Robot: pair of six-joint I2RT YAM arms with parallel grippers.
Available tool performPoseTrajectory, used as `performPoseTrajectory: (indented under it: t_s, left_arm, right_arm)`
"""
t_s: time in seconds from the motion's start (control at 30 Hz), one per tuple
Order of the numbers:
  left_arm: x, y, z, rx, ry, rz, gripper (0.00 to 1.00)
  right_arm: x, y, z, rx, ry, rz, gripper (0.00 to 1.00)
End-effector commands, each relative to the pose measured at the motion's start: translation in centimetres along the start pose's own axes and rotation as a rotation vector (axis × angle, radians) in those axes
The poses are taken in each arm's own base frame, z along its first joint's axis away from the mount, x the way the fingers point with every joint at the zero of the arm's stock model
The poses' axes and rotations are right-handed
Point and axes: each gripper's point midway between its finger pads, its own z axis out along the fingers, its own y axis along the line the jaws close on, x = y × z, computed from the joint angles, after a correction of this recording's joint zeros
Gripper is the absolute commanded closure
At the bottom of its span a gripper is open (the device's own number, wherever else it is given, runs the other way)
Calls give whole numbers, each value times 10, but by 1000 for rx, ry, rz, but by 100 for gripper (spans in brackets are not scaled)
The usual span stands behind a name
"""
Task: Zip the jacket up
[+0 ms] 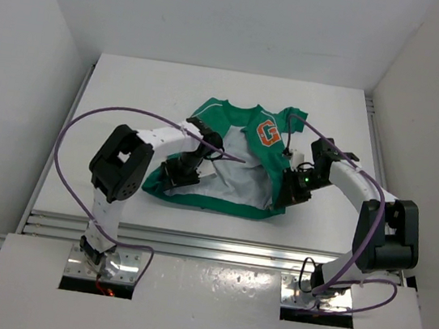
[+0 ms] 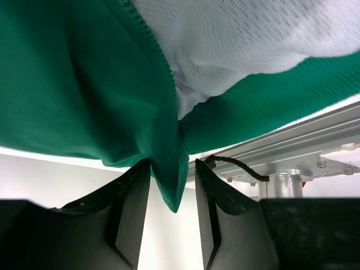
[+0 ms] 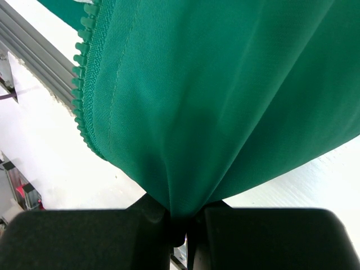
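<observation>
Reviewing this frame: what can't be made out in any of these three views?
- Zipper slider: not seen. The top view is too small, and the right wrist view shows only teeth of the jacket.
- Left gripper: its tips in the top view are too small against the fabric.
- Right gripper: pad contact in the right wrist view is buried in the pinched fabric.

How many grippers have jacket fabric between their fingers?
2. The left gripper, jaws apart, straddles a fold at the near-left hem of the jacket; the right gripper clamps its near-right edge.
</observation>
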Motion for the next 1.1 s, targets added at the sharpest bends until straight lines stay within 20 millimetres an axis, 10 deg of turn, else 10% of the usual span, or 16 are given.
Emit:
performPoseTrajectory:
  t_s: [0.0,0.83,1.07]
  left_arm:
    - [4,-2,3,-1,35,18,57]
    - [12,14,19,7,86,-16,65]
    - [11,21,21,-2,76,-38,98]
  right_arm:
    - [-5,2,-3,-12,-30,-27,100]
    - [-6,-3,-4,-22,-33,-13,100]
    - [-7,-3,-3,-29,-33,-9,100]
